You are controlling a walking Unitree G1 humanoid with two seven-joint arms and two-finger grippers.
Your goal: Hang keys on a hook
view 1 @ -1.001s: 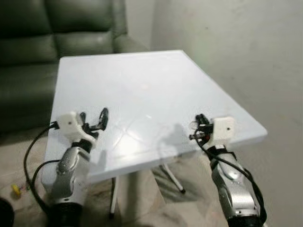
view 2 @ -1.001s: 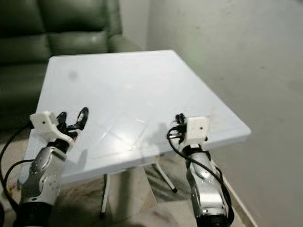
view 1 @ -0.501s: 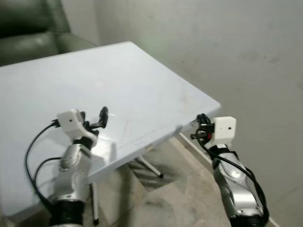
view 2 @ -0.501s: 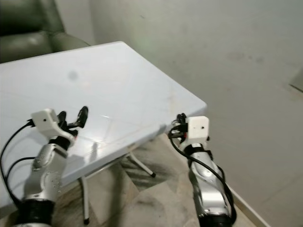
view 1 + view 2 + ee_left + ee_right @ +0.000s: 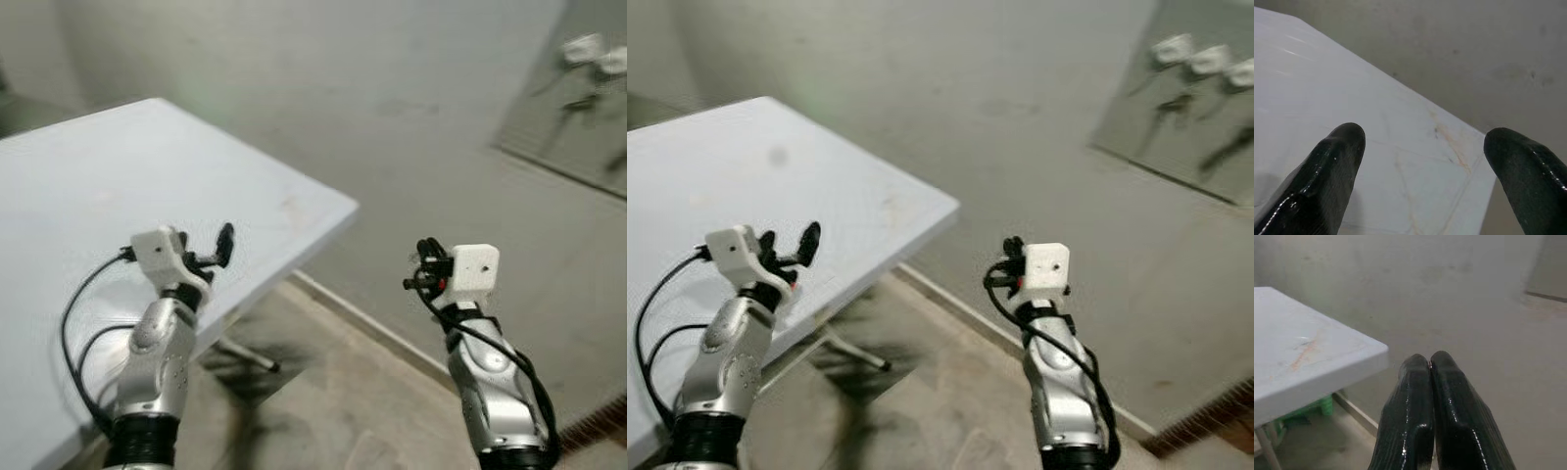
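A darker panel on the wall at the upper right carries white hooks [image 5: 1187,51], blurred, with dark shapes hanging below them. My right gripper [image 5: 424,266] is raised in front of the grey wall, off the table's corner and well below and left of the panel. It is shut, and the right wrist view shows its fingers [image 5: 1415,382] pressed together with nothing visible between them. My left gripper [image 5: 204,249] is open and empty over the near edge of the white table [image 5: 88,176]. Its two fingertips [image 5: 1342,142] stand wide apart above the tabletop.
The table's corner [image 5: 343,206] juts toward the wall, with a folding leg [image 5: 245,354] under it. Bare mottled floor [image 5: 333,401] lies between the table and the wall's base. A dark strip [image 5: 598,426] runs up the wall's end at the lower right.
The whole picture has swung to the right: the sofa has left the picture and the wall panel with hooks has come in. Both arms keep their pose.
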